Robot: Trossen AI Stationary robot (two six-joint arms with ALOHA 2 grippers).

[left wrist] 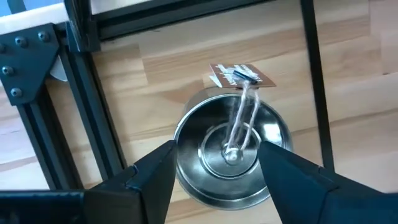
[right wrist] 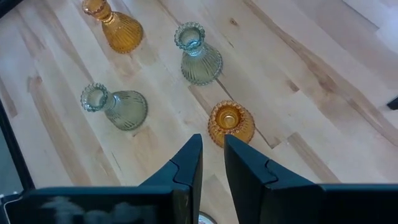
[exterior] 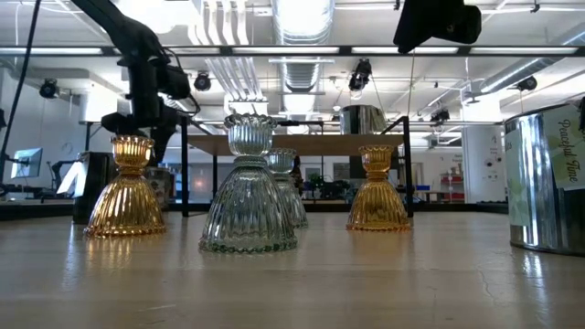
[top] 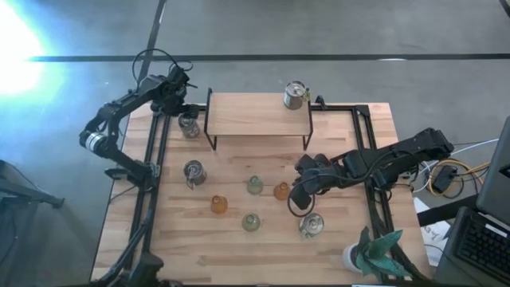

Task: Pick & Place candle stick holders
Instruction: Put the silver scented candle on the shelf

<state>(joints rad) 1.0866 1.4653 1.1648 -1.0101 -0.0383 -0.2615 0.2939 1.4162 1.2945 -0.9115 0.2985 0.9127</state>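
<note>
A silvery cup [left wrist: 231,152] is standing upright beside the left leg of the wooden riser shelf [top: 259,115], its open mouth facing up. Only the left wrist view is showing its interior, a string looping out to a brown tag [left wrist: 241,75] lying on the table [top: 231,243]. The left gripper [left wrist: 214,171] is hovering above this cup with fingers partly open; contact cannot be confirmed.

The high view is showing three more silvery cups: one on the shelf [top: 295,94], one at left centre [top: 194,172], one near the front right [top: 311,225]. Between them four glass holders are standing upright, flared bases down: two amber [top: 218,205] [top: 281,190] and two pale green [top: 254,185] [top: 250,222].

The right gripper [right wrist: 212,163] is hovering just beside the right-hand amber holder, fingers nearly closed and holding nothing. The low view is placing one green holder [exterior: 249,187] in front of the other, partly hiding it. A white pot [top: 356,257] with teal leaves is occupying the front right corner.
</note>
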